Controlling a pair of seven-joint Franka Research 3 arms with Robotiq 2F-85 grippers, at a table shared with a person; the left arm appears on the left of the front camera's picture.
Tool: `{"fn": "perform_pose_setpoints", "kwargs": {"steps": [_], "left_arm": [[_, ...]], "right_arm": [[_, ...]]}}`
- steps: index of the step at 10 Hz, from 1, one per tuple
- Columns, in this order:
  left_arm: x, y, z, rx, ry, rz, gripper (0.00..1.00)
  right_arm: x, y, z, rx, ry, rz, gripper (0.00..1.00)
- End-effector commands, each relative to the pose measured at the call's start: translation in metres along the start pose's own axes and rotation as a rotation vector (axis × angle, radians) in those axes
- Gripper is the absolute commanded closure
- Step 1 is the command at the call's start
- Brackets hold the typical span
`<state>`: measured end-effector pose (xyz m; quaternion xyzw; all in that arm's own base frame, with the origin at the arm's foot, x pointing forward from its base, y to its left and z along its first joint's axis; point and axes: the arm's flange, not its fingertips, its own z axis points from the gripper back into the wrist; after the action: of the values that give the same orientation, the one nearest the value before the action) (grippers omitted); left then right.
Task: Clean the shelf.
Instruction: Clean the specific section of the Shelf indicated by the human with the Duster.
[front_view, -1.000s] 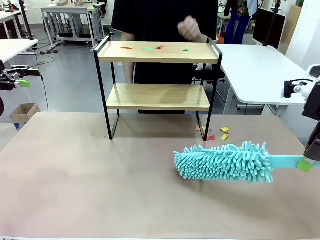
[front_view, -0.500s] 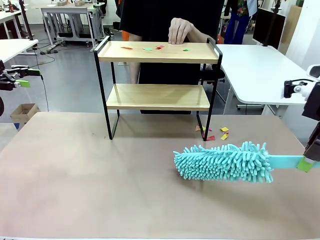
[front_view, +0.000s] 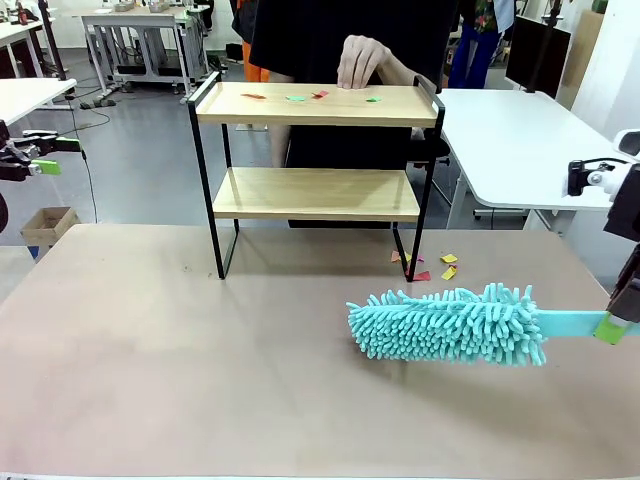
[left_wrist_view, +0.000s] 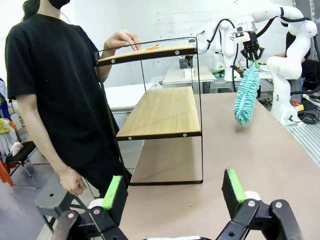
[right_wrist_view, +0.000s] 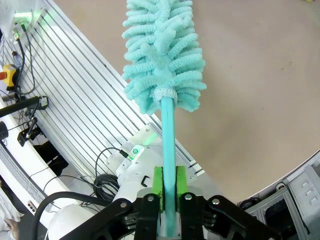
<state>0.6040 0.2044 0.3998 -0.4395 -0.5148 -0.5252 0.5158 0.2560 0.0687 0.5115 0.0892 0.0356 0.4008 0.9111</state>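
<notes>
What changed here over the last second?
The person's hand shifted left and lowered its fingertips to the back edge of the shelf, at its top board, near the coloured scraps. The duster stayed put, its handle clamped in the right fingers. The left fingers stayed open.

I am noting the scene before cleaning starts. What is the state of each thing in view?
shelf: upright, lower board bare.
scraps: lying on the shelf's top board.
duster: held by its handle, head near the table.
right gripper: shut on the duster.
left gripper: open, empty.
person's hand: at the top board's far edge.
</notes>
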Motion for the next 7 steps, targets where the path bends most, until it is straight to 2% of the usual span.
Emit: {"fn": "perform_pose_setpoints", "kwargs": {"steps": [1, 3, 4, 5, 7], "left_arm": [[0.002, -0.001, -0.001, -0.003, -0.003, -0.015, 0.0], [0.002, -0.001, -0.001, -0.003, -0.003, -0.015, 0.0], [0.002, -0.001, -0.001, -0.003, -0.003, -0.015, 0.0], [0.002, -0.001, -0.001, -0.003, -0.003, -0.015, 0.0], [0.002, -0.001, -0.001, -0.003, -0.003, -0.015, 0.0]], "right_arm": [[0.001, 0.005, 0.002, 0.005, -0.01, -0.021, 0.87], [0.0, 0.0, 0.0, 0.0, 0.0, 0.0, 0.87], [0.008, 0.005, 0.009, 0.04, -0.068, 0.043, 0.87], [0.023, 0.012, 0.025, 0.03, -0.111, 0.043, 0.87], [0.044, 0.03, 0.061, 0.04, -0.202, 0.129, 0.87]]}}
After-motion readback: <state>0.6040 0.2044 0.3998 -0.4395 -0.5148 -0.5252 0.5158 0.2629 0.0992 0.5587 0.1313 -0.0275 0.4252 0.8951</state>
